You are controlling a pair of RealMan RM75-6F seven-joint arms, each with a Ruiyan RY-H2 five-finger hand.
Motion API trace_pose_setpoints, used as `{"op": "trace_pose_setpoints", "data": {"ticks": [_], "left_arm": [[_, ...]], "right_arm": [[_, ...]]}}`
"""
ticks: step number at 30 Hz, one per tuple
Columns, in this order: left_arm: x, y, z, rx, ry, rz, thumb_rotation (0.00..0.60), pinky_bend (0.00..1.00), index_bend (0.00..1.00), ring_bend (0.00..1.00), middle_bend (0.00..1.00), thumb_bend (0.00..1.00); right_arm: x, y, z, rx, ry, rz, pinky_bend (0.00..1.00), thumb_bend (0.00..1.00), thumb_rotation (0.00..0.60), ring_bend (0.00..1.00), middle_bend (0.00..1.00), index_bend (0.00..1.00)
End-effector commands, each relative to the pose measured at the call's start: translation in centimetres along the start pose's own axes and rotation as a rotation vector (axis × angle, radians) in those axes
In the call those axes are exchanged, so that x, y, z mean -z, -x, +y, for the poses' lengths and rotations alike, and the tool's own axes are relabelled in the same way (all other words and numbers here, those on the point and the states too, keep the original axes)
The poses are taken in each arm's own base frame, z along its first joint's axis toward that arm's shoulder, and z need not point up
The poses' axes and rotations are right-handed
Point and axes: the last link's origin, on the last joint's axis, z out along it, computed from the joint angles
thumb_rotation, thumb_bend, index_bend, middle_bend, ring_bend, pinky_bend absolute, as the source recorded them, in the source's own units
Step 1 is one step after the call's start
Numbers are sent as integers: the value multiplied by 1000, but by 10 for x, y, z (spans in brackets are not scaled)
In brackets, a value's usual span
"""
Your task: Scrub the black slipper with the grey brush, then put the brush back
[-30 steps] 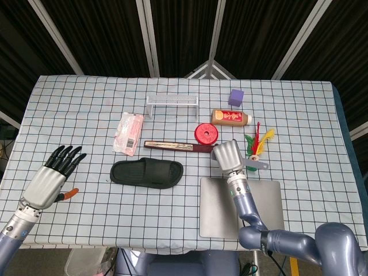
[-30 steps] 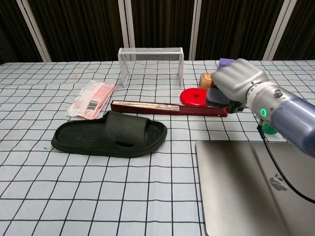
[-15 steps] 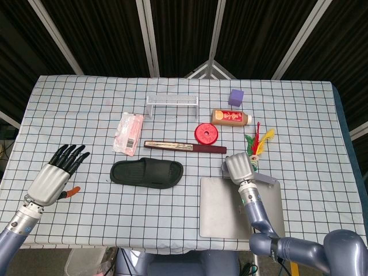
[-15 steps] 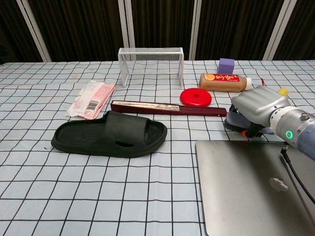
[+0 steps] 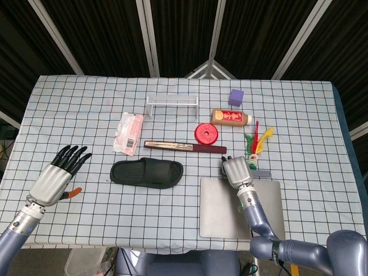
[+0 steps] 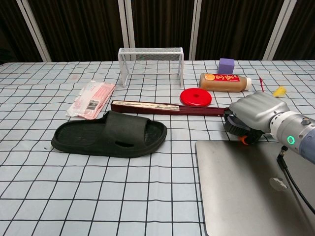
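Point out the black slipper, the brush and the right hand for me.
black slipper (image 6: 110,133), chest view, on the strap over its middle.
brush (image 6: 232,126), chest view, on the dark bristles showing under the hand.
right hand (image 6: 256,112), chest view, on its grey back.

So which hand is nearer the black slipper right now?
Right. The right hand sits just past the black slipper's toe end, near the laptop. The left hand hovers farther off, beyond its heel.
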Motion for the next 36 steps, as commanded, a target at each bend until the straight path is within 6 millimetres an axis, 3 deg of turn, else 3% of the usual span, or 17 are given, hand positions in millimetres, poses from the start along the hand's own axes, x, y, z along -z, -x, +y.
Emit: {"op": "trace_pose_setpoints", "data": {"ticks": [1, 7, 16, 22, 26, 31, 36], "left_arm": [[0, 0, -1, 2, -2, 0, 600, 16, 0, 0, 0, 207], [1, -2, -1, 8, -2, 1, 600, 16, 0, 0, 0, 211], [3, -2, 0, 16, 2, 3, 600, 16, 0, 0, 0, 226], [4, -2, -1, 19, 0, 2, 600, 16, 0, 0, 0, 225], [5, -2, -1, 20, 0, 2, 600, 16, 0, 0, 0, 225], [6, -2, -2, 23, -2, 3, 600, 16, 0, 0, 0, 226], [8, -2, -3, 32, -2, 2, 600, 16, 0, 0, 0, 219]], "right_arm": [[1, -1, -1, -14, -8, -6, 643, 627, 600, 385, 306, 140], [6, -6, -3, -26, -36, -11, 643, 577, 600, 353, 223, 5], [14, -14, -14, -5, -69, 9, 640, 440, 600, 256, 88, 0], [16, -16, -19, -23, -80, 3, 572, 348, 600, 165, 6, 0], [18, -16, -22, -36, -88, 2, 508, 337, 600, 127, 0, 0], [23, -17, -25, -44, -100, -1, 499, 336, 600, 123, 0, 0], [36, -20, -24, -39, -119, 11, 445, 336, 600, 115, 0, 0]]}}
